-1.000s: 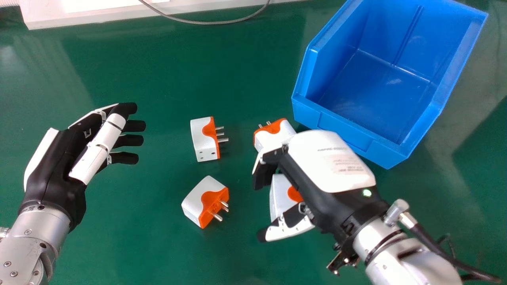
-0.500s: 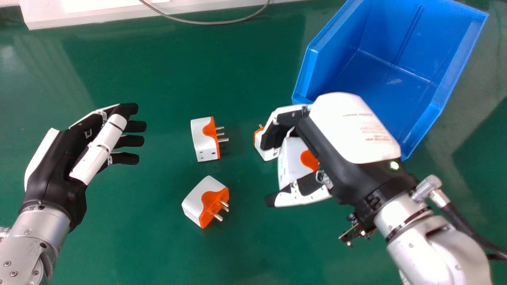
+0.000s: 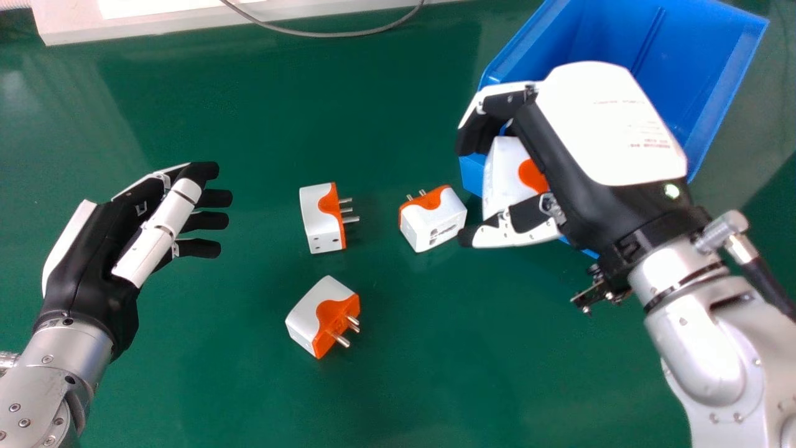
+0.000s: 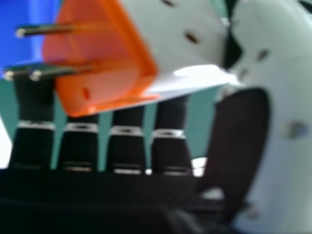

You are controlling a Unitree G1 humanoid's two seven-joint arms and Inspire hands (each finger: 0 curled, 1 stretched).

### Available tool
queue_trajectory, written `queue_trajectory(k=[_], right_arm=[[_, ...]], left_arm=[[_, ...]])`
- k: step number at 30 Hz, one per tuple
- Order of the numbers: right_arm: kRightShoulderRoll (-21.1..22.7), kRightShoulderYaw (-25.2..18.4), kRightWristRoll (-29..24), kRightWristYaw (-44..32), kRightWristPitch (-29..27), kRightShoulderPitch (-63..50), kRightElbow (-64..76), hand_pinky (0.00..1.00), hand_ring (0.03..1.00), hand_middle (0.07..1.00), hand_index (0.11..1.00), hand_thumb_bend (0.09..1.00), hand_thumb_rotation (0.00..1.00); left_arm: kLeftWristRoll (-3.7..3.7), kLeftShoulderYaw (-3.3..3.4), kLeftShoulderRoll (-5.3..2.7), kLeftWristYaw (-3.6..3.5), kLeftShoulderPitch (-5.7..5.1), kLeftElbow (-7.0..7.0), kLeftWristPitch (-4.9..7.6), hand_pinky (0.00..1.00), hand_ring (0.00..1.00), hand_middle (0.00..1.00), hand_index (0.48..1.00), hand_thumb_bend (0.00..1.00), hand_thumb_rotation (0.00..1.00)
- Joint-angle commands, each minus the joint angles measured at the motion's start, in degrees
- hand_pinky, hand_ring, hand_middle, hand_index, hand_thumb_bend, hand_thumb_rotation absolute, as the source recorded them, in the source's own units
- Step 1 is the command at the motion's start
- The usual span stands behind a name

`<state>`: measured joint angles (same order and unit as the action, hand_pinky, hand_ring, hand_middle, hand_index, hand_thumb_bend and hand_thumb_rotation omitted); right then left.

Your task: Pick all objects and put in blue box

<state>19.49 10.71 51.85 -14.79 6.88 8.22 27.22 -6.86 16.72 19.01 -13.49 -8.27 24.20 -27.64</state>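
Head view: I've got R hand [image 3: 606,127] part-closed, fingers and thumb curled round an adapter [image 3: 505,171] at the near-left edge of the blue box [image 3: 721,102]; L hand [image 3: 93,267] idle at left, fingers relaxed; 3 loose adapters [image 3: 320,218] on the table [image 3: 211,386]; held one's prob. light, stiff plastic, smooth enough to slip w/ a loose pinch; prongs [image 4: 46,30] stick out, might snag the rim; best hold is across the white body, clear of them; next, I'd carry it over the box interior, then let go.
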Motion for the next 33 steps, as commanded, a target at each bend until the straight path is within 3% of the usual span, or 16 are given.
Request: queue_trajectory(k=[1,11,14,18,23,27,33], right_arm=[[1.0,-2.3,-0.2,1.1,-0.1,3.3,0.1,0.34,0.43,0.522,0.513,0.494,0.0],[6.4,-6.5,0.5,1.4,1.5,12.6,-8.8,0.34,0.429,0.514,0.51,0.495,0.0],[8.0,-6.3,1.0,2.8,1.8,16.2,-14.7,0.34,0.429,0.515,0.508,0.495,0.0],[8.9,-4.8,1.8,5.4,2.2,21.3,-23.9,0.34,0.43,0.517,0.507,0.495,0.0],[8.9,-2.1,2.0,8.3,2.6,26.2,-33.2,0.34,0.429,0.518,0.515,0.494,0.0],[8.4,0.3,2.2,11.0,3.0,29.8,-40.8,0.34,0.429,0.518,0.515,0.494,0.0],[7.4,5.0,3.4,13.5,4.9,34.1,-49.1,0.34,0.43,0.519,0.517,0.494,0.0]], left_arm=[[-0.41,0.75,0.86,-0.06,0.76,0.29,1.21,0.62,0.71,0.72,0.772,0.35,0.71],[-0.3,0.77,0.99,-0.21,0.86,0.42,1.11,0.62,0.71,0.72,0.772,0.34,0.7],[-0.27,0.78,1.33,-0.69,0.73,0.15,1.59,0.62,0.71,0.72,0.772,0.34,0.69],[-0.6,1.06,1.98,-1.96,0.66,-0.65,2.49,0.62,0.71,0.73,0.773,0.34,0.69],[-0.78,1.25,2.32,-2.88,0.55,-1.04,3.04,0.63,0.72,0.73,0.779,0.33,0.69],[-0.83,1.33,2.29,-3.29,0.33,-1.53,3.78,0.63,0.72,0.73,0.779,0.33,0.69],[-0.67,1.22,2.1,-3.05,-0.3,-0.88,4.0,0.64,0.72,0.74,0.784,0.33,0.68]])
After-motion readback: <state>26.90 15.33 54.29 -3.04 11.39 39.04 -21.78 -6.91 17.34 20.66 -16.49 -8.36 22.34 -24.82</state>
